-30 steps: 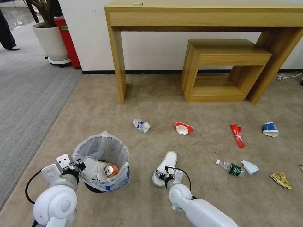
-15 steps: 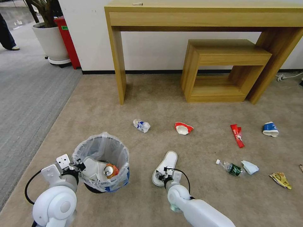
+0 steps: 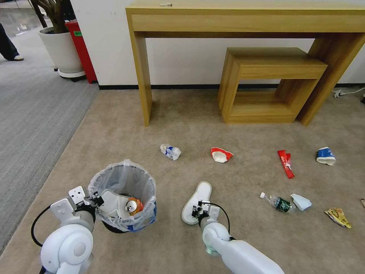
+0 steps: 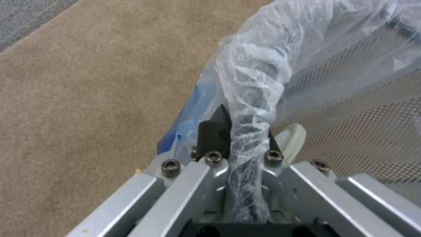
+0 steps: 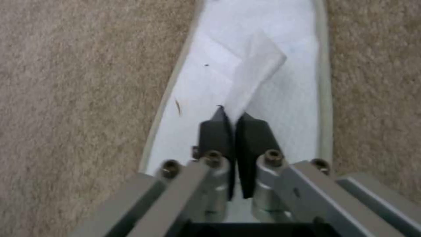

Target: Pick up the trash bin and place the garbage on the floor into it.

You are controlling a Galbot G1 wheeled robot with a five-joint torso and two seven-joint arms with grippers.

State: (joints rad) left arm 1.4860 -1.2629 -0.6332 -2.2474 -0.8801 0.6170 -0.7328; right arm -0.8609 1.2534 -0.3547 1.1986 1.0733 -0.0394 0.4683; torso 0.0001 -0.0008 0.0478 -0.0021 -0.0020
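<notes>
Clamped tight on the bag-covered rim of the trash bin (image 3: 122, 198): left gripper (image 4: 243, 131), at the bin's near-left side, arm reaching in from near left. Crinkly translucent liner, blue patches, orange can inside. Pinched shut on a fold of the white slipper (image 3: 195, 202): right gripper (image 5: 235, 123), low over the beige floor (image 3: 235, 129), right of the bin.

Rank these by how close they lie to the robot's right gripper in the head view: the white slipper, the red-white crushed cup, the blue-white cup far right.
1. White slipper: pinched in the right gripper, just beside the bin.
2. Red-white crushed cup: ahead, toward the desk.
3. Blue-white cup: far off to the robot's right.
</notes>
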